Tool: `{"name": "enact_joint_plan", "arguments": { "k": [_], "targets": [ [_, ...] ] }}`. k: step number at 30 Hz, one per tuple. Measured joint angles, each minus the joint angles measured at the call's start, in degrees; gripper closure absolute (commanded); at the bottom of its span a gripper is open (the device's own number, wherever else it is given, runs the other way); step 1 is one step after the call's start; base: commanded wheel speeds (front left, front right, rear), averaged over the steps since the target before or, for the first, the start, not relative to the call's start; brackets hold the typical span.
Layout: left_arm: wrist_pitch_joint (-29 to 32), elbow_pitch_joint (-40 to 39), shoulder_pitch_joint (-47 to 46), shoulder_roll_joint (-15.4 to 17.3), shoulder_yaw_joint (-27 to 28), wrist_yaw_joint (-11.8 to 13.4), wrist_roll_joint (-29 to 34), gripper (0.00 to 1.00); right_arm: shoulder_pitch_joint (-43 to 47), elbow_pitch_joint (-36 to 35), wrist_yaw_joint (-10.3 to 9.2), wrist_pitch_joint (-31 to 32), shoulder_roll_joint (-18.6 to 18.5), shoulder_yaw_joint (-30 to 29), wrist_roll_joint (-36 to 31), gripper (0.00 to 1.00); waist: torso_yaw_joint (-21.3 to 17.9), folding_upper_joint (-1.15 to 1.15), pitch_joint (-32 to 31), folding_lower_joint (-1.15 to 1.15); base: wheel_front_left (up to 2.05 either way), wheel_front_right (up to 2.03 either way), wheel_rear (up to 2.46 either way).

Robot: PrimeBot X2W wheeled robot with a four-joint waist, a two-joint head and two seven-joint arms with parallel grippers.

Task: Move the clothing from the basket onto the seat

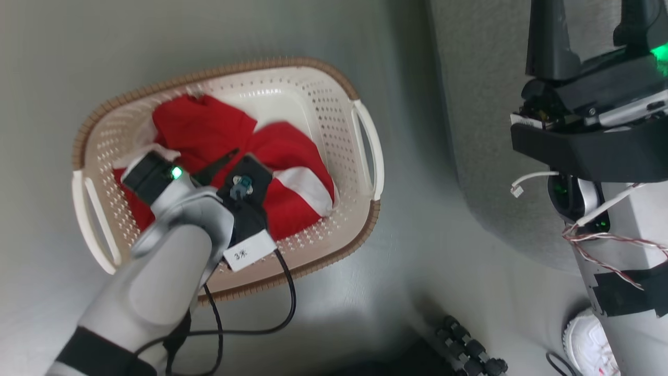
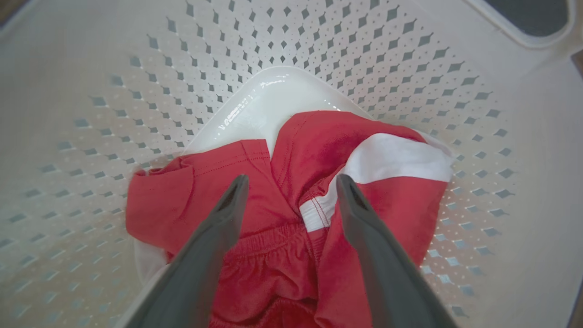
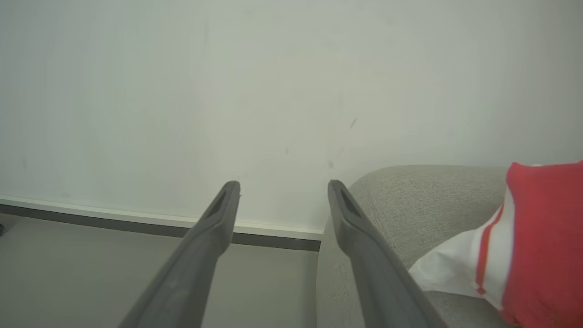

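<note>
The cream basket (image 1: 339, 104) with a brown rim stands on the floor, and red clothing (image 1: 209, 130) with white panels lies crumpled inside it. My left gripper (image 2: 291, 182) hangs open just above that clothing (image 2: 319, 150), a finger on each side of a white-edged fold, gripping nothing. In the head view my left gripper (image 1: 224, 167) reaches down into the basket. My right gripper (image 3: 282, 187) is open and empty, held in the air beside the grey seat (image 3: 410, 196). A red and white garment (image 3: 542, 237) lies on that seat.
The seat's rounded edge (image 1: 485, 156) lies right of the basket, with grey floor between them. A person's white shoe (image 1: 589, 344) and a dark ribbed object (image 1: 469, 350) sit at the bottom right. A wall with a dark baseboard (image 3: 136, 225) stands behind the seat.
</note>
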Motion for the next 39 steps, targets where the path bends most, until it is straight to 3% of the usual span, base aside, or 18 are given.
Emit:
{"name": "enact_joint_plan", "arguments": {
  "k": [11,25,26,27,29,30,39],
  "targets": [
    [0.3,4.6,-3.9,0.5,-4.3,0.0,-0.1,0.0,-2.3,0.8,0.01,-0.4,1.3,1.0,-1.1,0.0,-0.5,0.0,6.3,0.0,0.0,0.0,0.0],
    [1.3,11.9,-6.7,0.3,-6.5,0.0,-1.0,0.0,-3.1,1.4,0.09,-0.4,2.4,2.6,-2.3,0.0,-1.7,-0.01,7.3,-0.01,0.0,0.0,0.0],
    [1.3,12.3,-6.8,0.2,-6.6,0.0,-1.1,0.05,-3.1,1.4,0.09,-0.4,2.4,2.7,-2.3,0.0,-1.7,-0.01,7.3,-0.01,0.0,0.0,0.0],
    [1.3,12.7,-7.0,0.1,-6.7,0.0,-1.2,0.55,-3.1,1.4,0.09,-0.4,2.4,2.7,-2.4,0.0,-1.8,-0.01,7.3,-0.01,0.0,0.0,0.0],
    [1.3,13.2,-7.5,-0.3,-6.7,0.0,-1.8,0.88,-3.1,1.5,0.09,-0.4,2.5,2.8,-2.4,0.0,-1.8,-0.01,7.3,-0.01,0.0,0.0,0.0],
    [1.3,13.3,-7.6,-0.4,-6.7,0.0,-2.2,1.0,-3.1,1.6,0.09,-0.4,2.5,2.8,-2.4,0.0,-1.8,-0.01,7.3,-0.01,0.0,0.0,0.0],
    [-3.6,12.3,-9.2,-0.8,-2.5,-0.4,-8.0,1.0,-3.1,2.5,0.54,-0.4,3.3,2.4,-2.4,0.0,-1.6,-0.01,7.3,-0.01,0.0,0.0,0.0]
  ]
}}
